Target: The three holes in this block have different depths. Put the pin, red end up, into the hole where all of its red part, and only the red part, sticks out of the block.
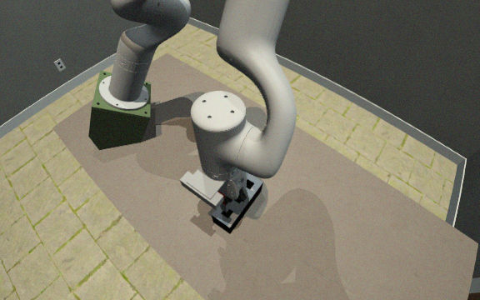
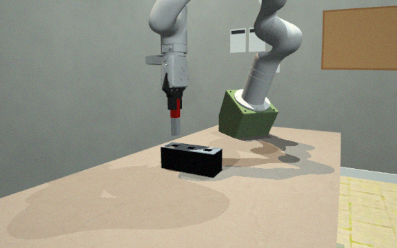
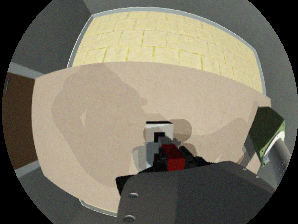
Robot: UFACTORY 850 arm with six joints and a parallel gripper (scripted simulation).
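A black block (image 2: pixel 191 161) (image 1: pixel 227 225) with three square holes in its top lies on the tan table (image 2: pixel 288 207) (image 1: pixel 348 233). My gripper (image 2: pixel 175 106) (image 1: pixel 228 200) (image 3: pixel 170 155) points straight down and is shut on the pin (image 2: pixel 175 125), gripping it at the red upper end (image 2: pixel 175 114) with the grey end hanging below. In the exterior view the pin hangs a short way above the block's left end, clear of it. In the top view the arm hides part of the block. In the wrist view the block (image 3: pixel 157 135) shows just beyond the fingers.
The arm's green base (image 2: pixel 247 120) (image 1: pixel 117 121) stands on the table behind the block. The table edge runs along the right in the exterior view, with tiled floor (image 2: pixel 378 213) beyond it.
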